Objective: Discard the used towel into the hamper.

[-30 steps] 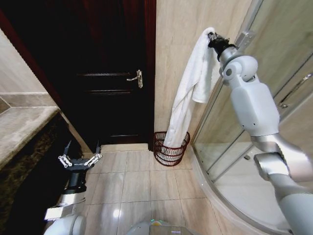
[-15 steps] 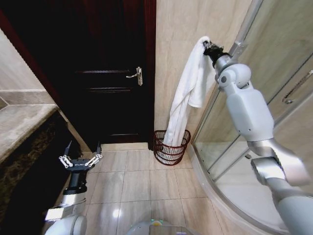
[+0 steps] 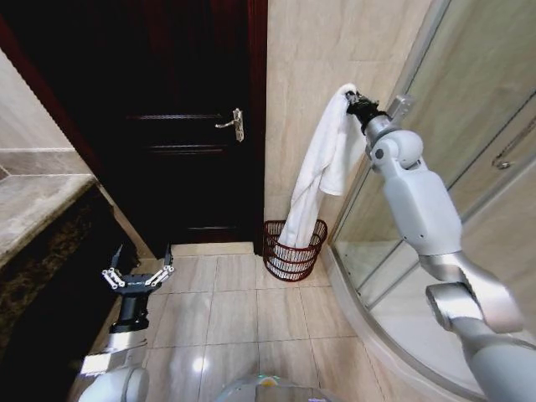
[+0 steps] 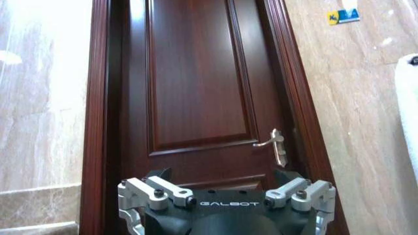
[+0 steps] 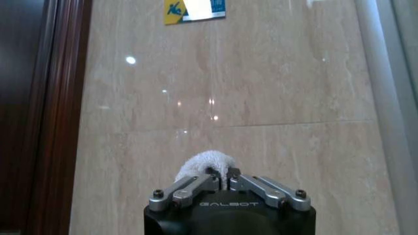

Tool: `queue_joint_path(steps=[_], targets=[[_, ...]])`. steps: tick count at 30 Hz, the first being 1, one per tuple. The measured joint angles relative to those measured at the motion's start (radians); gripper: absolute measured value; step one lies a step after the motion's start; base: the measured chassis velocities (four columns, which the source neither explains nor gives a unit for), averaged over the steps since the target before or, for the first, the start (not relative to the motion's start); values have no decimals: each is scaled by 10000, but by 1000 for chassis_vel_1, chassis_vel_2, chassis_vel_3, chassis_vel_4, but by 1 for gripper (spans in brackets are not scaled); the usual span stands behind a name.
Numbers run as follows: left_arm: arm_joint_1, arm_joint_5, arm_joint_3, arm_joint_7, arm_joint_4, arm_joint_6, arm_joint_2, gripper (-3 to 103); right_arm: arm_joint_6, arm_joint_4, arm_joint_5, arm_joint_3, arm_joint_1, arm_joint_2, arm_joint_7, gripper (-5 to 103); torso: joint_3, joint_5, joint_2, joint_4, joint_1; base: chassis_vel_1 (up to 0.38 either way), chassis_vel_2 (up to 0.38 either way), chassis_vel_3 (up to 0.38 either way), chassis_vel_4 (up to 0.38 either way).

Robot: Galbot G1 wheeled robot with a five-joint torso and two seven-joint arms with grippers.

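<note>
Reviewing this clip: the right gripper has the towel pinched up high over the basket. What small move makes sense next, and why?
Probably lower the right gripper a little before letting go. It is shut on the towel near the top, and the towel's lower end already dips into the hamper, so feeding it down should pile the cloth inside rather than over the rim. The left gripper waits open, held up beside the vanity.
</note>
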Motion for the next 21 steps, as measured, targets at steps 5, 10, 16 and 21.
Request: queue_joint_path(steps=[5,10,16,21], targets=[[42,-162,17,39,-31,-29,0,100,0,-75,282,-332,338,-6,63,3,-116,1,-194,2,-80,0,0,0,0],[66,-498,180,-103,211,-360,0,100,76,-56,381,-713,543,83,452,3,-244,0,-413,3,-168,0,0,0,0],[192,-678,64,-134,197,-122,0,100,78,-58,360,-785,668,43,495,3,-401,0,-683,2,-286,0,0,0,0],[12,-789,-214,-134,214,-24,12,100,77,3,159,-668,517,108,431,3,-501,-1,-866,0,-367,0,0,0,0]])
